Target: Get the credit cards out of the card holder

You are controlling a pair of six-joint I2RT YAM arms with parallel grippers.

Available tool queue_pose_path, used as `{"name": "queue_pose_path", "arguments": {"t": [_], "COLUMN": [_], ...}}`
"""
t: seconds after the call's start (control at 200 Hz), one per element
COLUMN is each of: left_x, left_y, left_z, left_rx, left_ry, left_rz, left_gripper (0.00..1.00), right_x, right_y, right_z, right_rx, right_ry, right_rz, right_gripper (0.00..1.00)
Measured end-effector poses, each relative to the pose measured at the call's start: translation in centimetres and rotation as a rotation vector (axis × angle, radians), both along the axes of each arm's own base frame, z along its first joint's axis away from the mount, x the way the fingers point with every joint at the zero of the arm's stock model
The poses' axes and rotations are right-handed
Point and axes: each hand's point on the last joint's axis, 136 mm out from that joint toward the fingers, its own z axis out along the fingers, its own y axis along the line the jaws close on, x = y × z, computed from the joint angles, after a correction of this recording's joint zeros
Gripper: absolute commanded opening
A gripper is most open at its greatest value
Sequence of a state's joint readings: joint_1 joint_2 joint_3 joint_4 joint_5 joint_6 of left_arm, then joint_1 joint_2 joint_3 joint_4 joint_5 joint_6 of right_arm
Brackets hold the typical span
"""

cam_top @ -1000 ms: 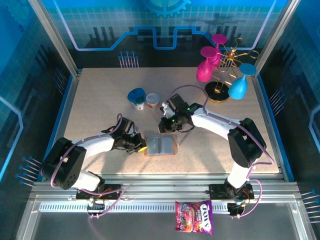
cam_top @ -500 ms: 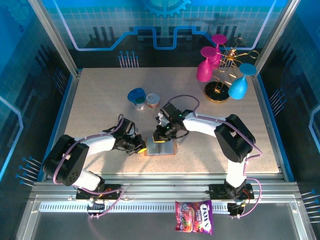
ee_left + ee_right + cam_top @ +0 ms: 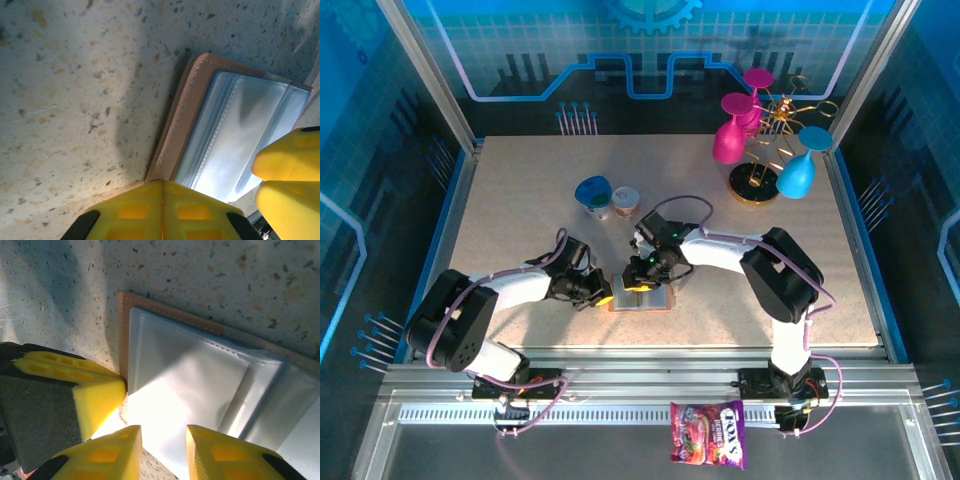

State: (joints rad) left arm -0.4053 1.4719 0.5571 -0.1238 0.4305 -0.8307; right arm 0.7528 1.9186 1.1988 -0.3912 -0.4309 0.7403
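Right gripper [image 3: 640, 279] is in over the holder [image 3: 658, 301] now, down from its spot further back on the table [image 3: 520, 200] a second ago, and its jaws have parted on the way. They stand a little way open with nothing between them, tips poised just above the pale inner face near the left end.

Left gripper [image 3: 604, 294] hasn't budged. It is clenched tight, fingertips pressed against the holder's left edge at the near corner. Whether any leather is actually pinched, I can't tell.

Progress, as I judge it: the holder is opened and steadied, and that's about all. No cards lie out on the table, and none can be made out in the glossy sleeves either. The pulling itself is all to come.

Holder sits centre-table, just ahead of the two arms, spread flat with its grey-blue inner faces up and the brown stitched border showing around them. Its long axis runs left to right, roughly parallel to the near table edge, left end at the left gripper, right end free.
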Motion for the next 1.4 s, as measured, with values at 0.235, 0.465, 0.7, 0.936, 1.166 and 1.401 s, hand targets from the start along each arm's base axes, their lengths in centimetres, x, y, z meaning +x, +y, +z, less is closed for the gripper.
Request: {"name": "queue_pose_path", "arguments": {"t": [0.235, 0.465, 0.7, 0.936, 1.166, 1.401], "left_x": [0.0, 0.0, 0.0, 0.0, -0.1, -0.2], "left_y": [0.0, 0.1, 0.2, 0.2, 0.2, 0.6], "left_z": [0.0, -0.1, -0.2, -0.2, -0.2, 0.4], "left_rx": [0.001, 0.009, 0.016, 0.018, 0.019, 0.046], "left_ry": [0.0, 0.0, -0.01, -0.01, -0.008, 0.0], "left_rz": [-0.002, 0.001, -0.01, -0.011, -0.011, -0.002], "left_gripper": [0.08, 0.08, 0.08, 0.08, 0.08, 0.09], "right_x": [-0.1, -0.1, -0.2, -0.2, -0.1, -0.2], "right_y": [-0.2, -0.3, -0.5, -0.9, -1.3, -1.4], "right_z": [-0.5, -0.6, -0.9, -0.9, -1.0, -1.1], "right_rx": [-0.013, -0.022, -0.022, -0.008, 0.011, 0.049], "right_ry": [0.008, 0.008, 0.009, 0.004, 0.003, 0.008], "right_rz": [-0.002, -0.005, -0.006, -0.013, -0.023, -0.03], "right_gripper": [0.31, 0.3, 0.3, 0.29, 0.29, 0.29]}}
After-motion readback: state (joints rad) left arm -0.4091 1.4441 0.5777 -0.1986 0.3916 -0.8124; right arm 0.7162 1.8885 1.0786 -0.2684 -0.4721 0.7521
